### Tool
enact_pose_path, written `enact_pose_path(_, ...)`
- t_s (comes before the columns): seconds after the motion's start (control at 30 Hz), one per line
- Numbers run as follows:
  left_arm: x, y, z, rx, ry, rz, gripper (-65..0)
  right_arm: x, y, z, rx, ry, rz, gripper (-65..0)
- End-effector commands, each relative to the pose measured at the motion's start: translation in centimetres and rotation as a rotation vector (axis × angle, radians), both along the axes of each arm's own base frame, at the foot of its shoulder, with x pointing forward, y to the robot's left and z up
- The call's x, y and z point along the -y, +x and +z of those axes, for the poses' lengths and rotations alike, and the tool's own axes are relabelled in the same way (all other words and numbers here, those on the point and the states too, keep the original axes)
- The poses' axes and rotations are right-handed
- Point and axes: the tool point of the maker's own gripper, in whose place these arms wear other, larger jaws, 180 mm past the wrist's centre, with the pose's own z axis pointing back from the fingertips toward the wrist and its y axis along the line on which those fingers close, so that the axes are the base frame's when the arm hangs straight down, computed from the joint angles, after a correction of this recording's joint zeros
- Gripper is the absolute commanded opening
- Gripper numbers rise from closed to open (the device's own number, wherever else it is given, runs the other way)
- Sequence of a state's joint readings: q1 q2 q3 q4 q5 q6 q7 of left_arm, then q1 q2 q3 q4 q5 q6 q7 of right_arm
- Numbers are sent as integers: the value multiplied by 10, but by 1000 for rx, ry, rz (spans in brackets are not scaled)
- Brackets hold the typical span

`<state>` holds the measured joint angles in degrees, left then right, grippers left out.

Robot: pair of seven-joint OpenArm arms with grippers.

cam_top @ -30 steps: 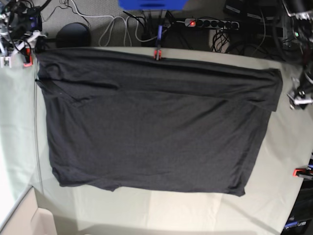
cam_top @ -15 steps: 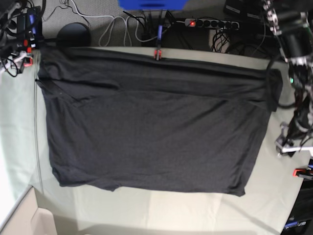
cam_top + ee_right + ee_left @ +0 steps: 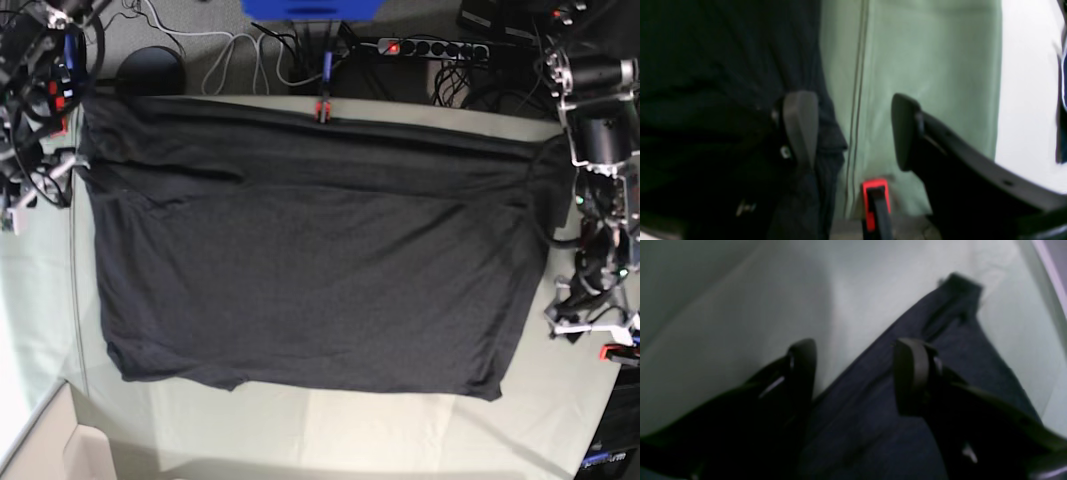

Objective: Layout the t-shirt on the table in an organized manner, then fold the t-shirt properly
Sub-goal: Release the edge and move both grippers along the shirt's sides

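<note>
Layout looks mostly done: the t-shirt [image 3: 310, 250] lies flat and spread across the surface [image 3: 330, 420], upper edge folded along the far side; no real body folds yet. Left gripper [image 3: 853, 376] jaws part open, straddling the shirt's side edge, nothing held. Right gripper [image 3: 846, 130] jaws part open too, one finger over the opposite edge near a red clamp [image 3: 875, 196]. Wrist views are blurry, so contact with the cloth is unclear. Likely next: grab both sides for the first fold.

Both wrist views blurred; t-shirt [image 3: 310, 250] far edge visible along table [image 3: 350, 420] rim
</note>
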<state>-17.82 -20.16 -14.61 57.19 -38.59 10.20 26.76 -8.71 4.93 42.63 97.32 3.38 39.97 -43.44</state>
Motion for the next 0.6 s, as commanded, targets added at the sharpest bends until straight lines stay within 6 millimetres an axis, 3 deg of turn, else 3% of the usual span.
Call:
enact_pose_path(0.0, -6, 15, 20, 49, 65, -10, -293, 4, 15, 16, 66, -12, 12, -296)
enact_pose_path(0.13, 2, 39, 15, 30, 274, -84, -293, 2, 40, 19, 99, 14, 23, -296)
enact_pose_path(0.4, 16, 79, 3, 2, 502, -161, -292, -12, 61, 22, 105, 12, 95, -297)
enact_pose_path(0.57, 66, 97, -1, 91, 508, -355, -292, -13, 63, 22, 106, 12, 99, -297)
